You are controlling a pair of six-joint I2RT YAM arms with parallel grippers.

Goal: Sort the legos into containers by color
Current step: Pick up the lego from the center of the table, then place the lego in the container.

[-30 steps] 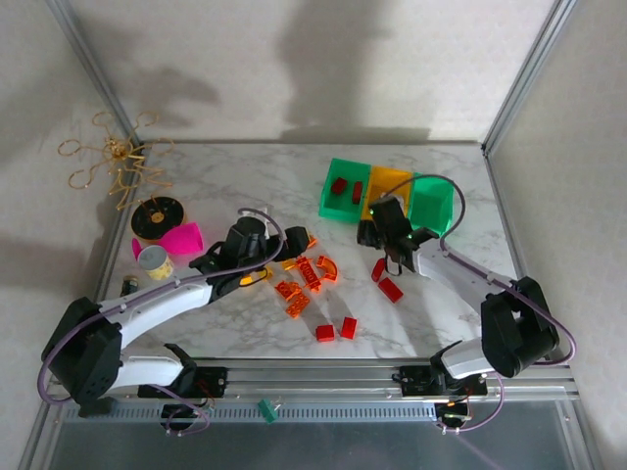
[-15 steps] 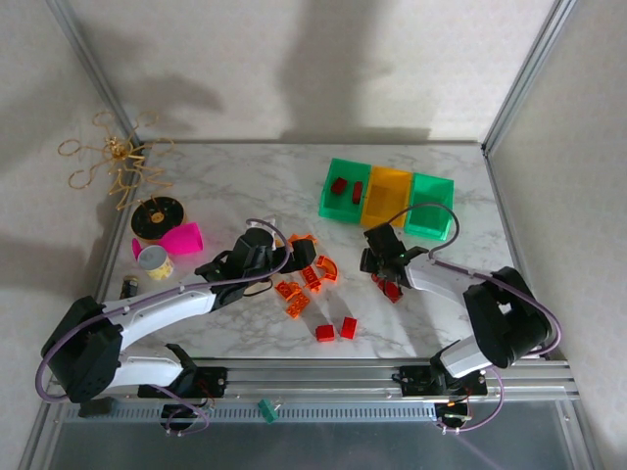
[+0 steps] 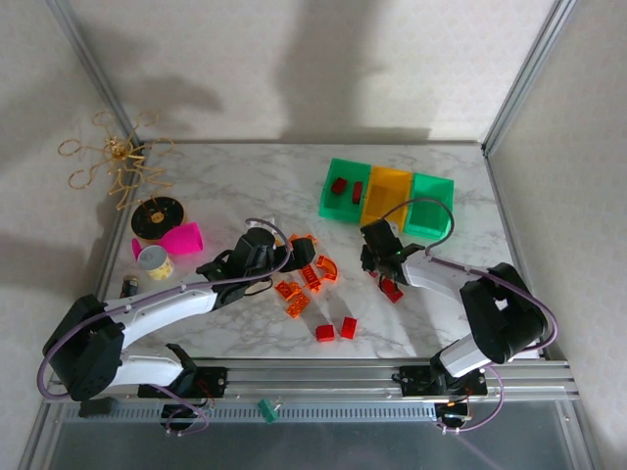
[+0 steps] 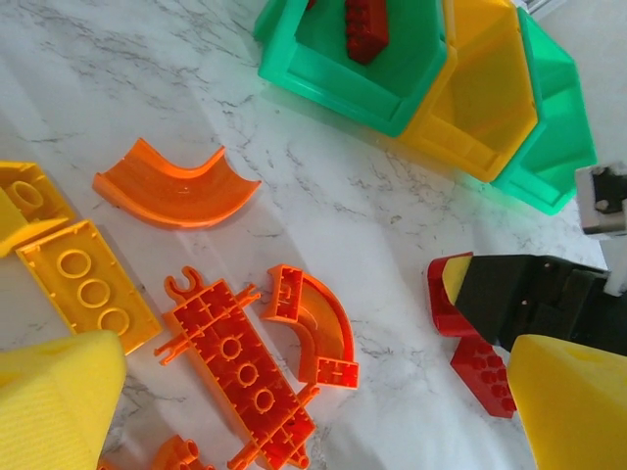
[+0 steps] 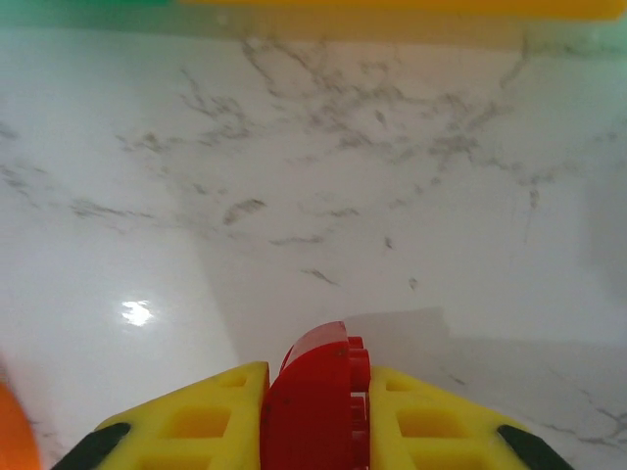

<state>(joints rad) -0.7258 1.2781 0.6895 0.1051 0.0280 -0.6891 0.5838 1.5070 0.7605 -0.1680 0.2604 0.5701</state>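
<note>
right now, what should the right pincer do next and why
Probably lift straight up: the right pincer sits closed against both sides of a red brick on the table, and the left green bin already holds red bricks.

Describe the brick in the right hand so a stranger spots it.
Find the three joined bins at the far right. Nearer the arms, the right hand grips a rounded red brick between yellow fingers; a flat red brick beside it lies free.
</note>
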